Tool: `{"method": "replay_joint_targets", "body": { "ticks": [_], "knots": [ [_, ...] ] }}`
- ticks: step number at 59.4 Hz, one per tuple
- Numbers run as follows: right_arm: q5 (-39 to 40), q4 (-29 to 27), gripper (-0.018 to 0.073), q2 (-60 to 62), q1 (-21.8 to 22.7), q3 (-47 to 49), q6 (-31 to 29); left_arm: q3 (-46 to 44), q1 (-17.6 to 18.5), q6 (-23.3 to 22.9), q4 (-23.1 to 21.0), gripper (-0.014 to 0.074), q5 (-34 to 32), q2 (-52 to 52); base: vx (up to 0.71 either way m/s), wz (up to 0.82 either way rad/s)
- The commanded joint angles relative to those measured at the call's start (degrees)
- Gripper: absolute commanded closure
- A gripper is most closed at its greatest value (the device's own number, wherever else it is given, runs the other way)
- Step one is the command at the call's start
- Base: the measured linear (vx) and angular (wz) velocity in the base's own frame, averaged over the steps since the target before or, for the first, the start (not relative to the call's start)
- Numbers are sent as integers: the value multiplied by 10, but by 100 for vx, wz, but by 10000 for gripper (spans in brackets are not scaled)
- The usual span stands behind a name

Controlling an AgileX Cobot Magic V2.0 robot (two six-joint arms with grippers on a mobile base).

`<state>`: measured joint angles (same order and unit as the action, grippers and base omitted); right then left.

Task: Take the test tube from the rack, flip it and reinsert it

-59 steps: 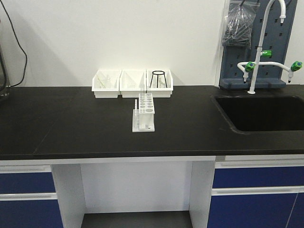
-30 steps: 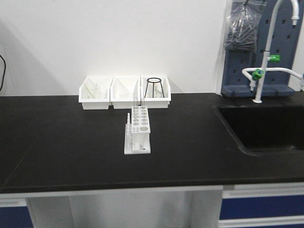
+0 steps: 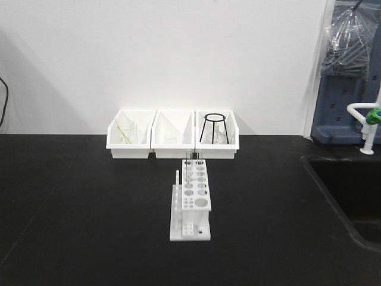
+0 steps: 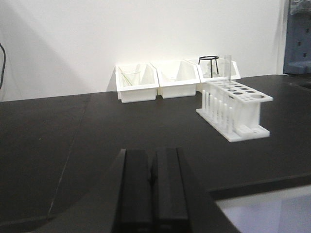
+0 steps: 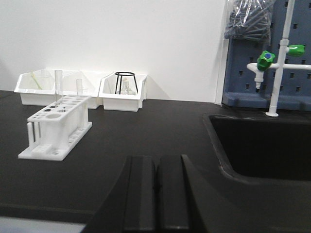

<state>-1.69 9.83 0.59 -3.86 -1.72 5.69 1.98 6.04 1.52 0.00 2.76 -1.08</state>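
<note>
Rack (image 3: 191, 199) sits mid-counter (image 3: 71, 208), long side running near to far. Pegs (image 3: 177, 189) stand along its left side. Two tubes (image 5: 58, 86) stand upright in the holes at the far end.

Behind the rack, against the wall, three bins (image 3: 172, 146) sit in a row, side by side. Beaker (image 4: 129, 77) in the left bin, wire stand (image 3: 213, 126) in the right.

Sink (image 3: 351, 185) is set into the counter well right of the rack. Tap (image 3: 369, 125) stands at its far edge, pegboard (image 3: 339, 119) behind, bag (image 3: 348, 50) hanging on it.
</note>
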Motion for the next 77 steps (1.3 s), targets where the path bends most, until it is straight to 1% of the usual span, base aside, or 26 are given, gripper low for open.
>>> {"method": "replay_joint_targets", "body": {
  "ticks": [1,45,77],
  "knots": [
    [46,3,570,6,4,-1,-4,-3,0,-1,0,602,-46,-4,38,3],
    [46,3,570,6,4,-1,-4,-3,0,-1,0,602,-46,-4,30,-3],
    [46,3,570,6,4,-1,-4,-3,0,-1,0,602,-46,-4,9,-2]
  ]
}}
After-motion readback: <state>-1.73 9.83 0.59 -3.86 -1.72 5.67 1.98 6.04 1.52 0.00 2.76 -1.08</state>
